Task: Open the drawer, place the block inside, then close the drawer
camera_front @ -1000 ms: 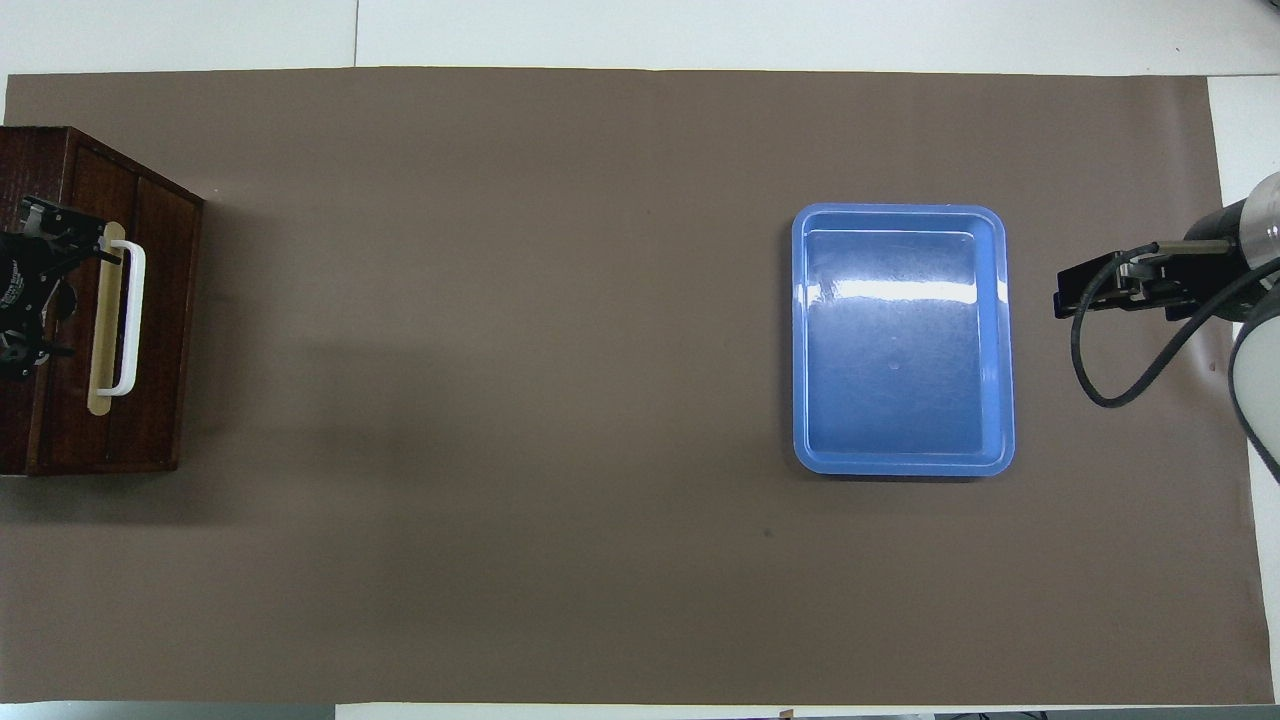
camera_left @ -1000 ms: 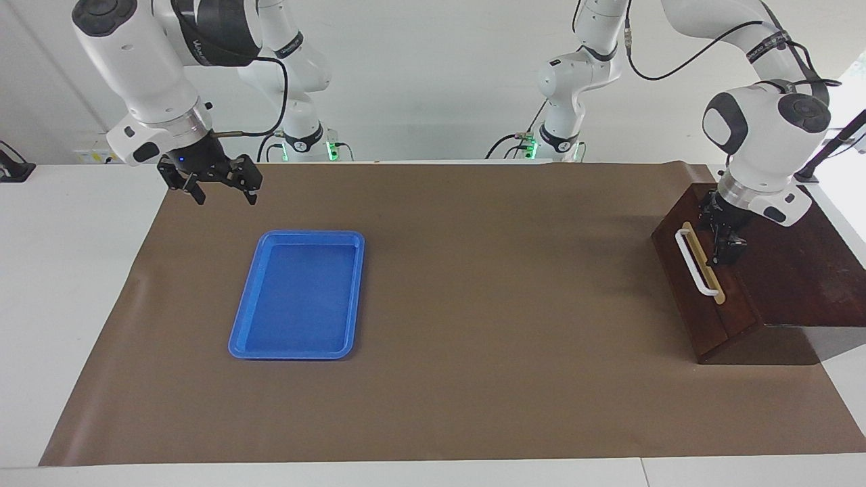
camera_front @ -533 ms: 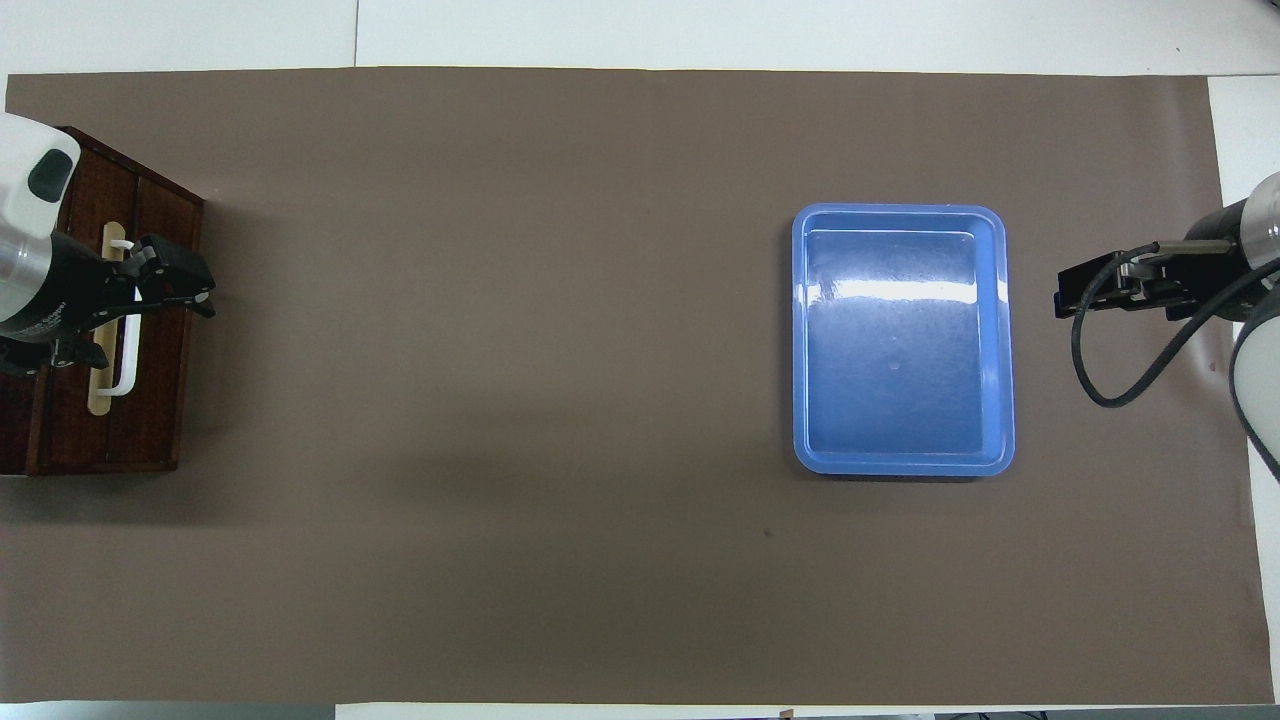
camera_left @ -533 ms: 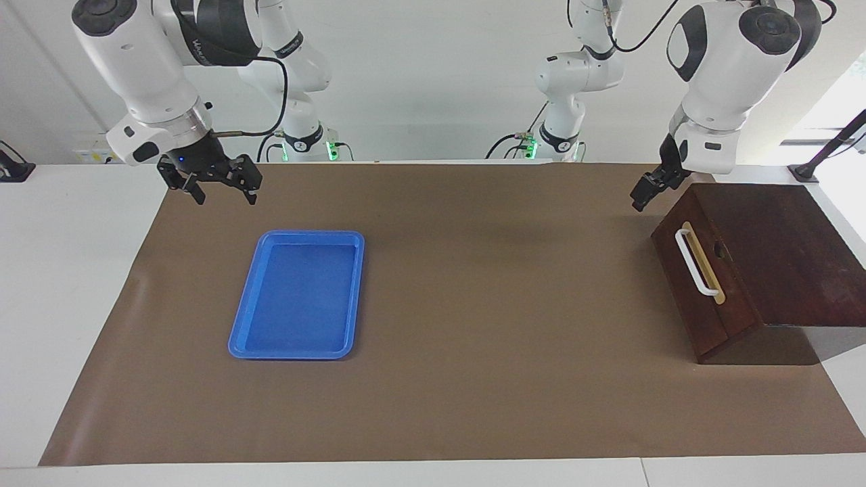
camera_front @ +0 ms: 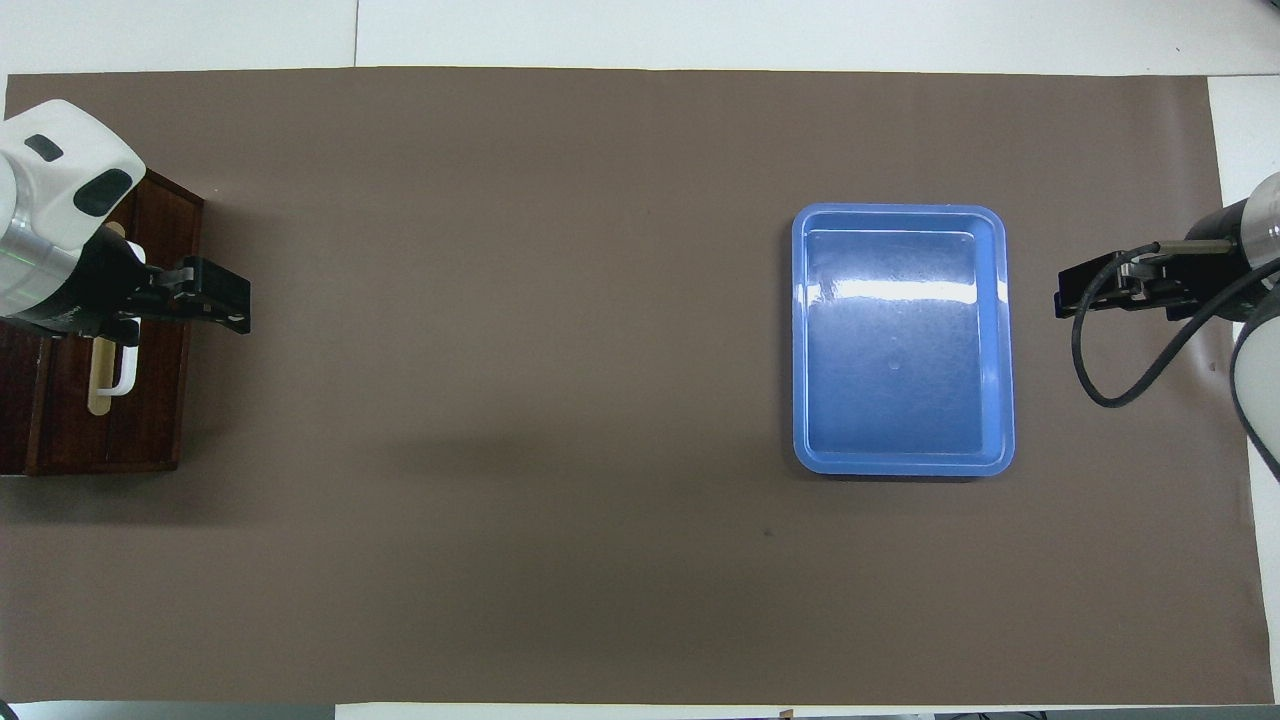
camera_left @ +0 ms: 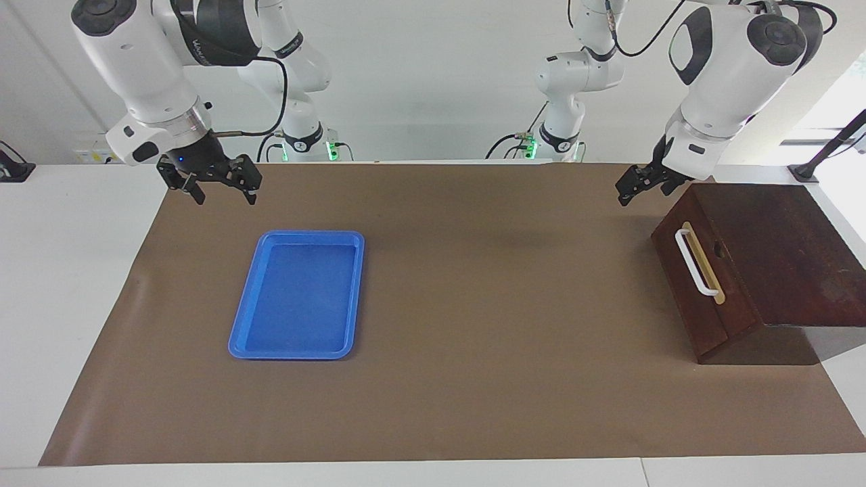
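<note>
The dark wooden drawer (camera_left: 680, 287) sits shut in its box (camera_left: 778, 243) at the left arm's end of the table, its white bar handle (camera_left: 697, 262) free. From overhead the drawer (camera_front: 155, 400) is partly covered by the left arm. My left gripper (camera_left: 626, 189) hangs open and empty in the air over the mat beside the box's corner, off the handle (camera_front: 125, 375); overhead, the left gripper (camera_front: 240, 305) shows just past the drawer front. My right gripper (camera_left: 222, 193) waits open and empty above the mat beside the blue tray. The block is out of view.
A blue tray (camera_left: 311, 234) lies with nothing in it toward the right arm's end of the brown mat (camera_left: 487, 325). Overhead, the tray (camera_front: 900, 210) lies beside the right gripper (camera_front: 1065, 295). White table shows around the mat.
The left gripper rose from beside the drawer handle on the box and swung out over the mat toward the table's middle. The drawer stayed shut. The right arm has not moved.
</note>
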Available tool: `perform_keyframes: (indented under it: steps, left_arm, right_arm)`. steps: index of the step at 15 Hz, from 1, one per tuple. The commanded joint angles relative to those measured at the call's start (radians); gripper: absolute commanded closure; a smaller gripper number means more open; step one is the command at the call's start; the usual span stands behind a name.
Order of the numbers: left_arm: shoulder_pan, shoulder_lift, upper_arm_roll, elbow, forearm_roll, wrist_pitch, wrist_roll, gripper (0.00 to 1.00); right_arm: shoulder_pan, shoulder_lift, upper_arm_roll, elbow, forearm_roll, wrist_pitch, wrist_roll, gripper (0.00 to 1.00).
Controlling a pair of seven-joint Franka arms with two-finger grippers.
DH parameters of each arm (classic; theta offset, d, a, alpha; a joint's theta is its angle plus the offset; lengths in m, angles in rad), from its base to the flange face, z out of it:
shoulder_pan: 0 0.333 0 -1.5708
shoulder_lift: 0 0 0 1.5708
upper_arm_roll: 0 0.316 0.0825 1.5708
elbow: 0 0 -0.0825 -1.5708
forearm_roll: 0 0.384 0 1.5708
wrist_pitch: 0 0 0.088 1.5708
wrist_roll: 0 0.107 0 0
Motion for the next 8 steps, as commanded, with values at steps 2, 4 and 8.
perform_keyframes:
  steps: [2, 4, 8]
  left_arm:
    - [-0.010, 0.004, 0.009, 0.032, -0.001, -0.032, 0.025, 0.00]
    - [-0.016, -0.005, 0.009, 0.030, -0.001, -0.037, 0.025, 0.00]
    - [-0.020, -0.010, 0.008, 0.033, 0.001, -0.052, 0.028, 0.00]
  right_arm:
    - [-0.027, -0.013, 0.014, -0.010, 0.016, 0.002, -0.014, 0.00]
    - [-0.027, -0.013, 0.014, -0.010, 0.016, 0.000, -0.014, 0.00]
    - [-0.027, -0.013, 0.014, -0.010, 0.016, 0.000, -0.014, 0.00]
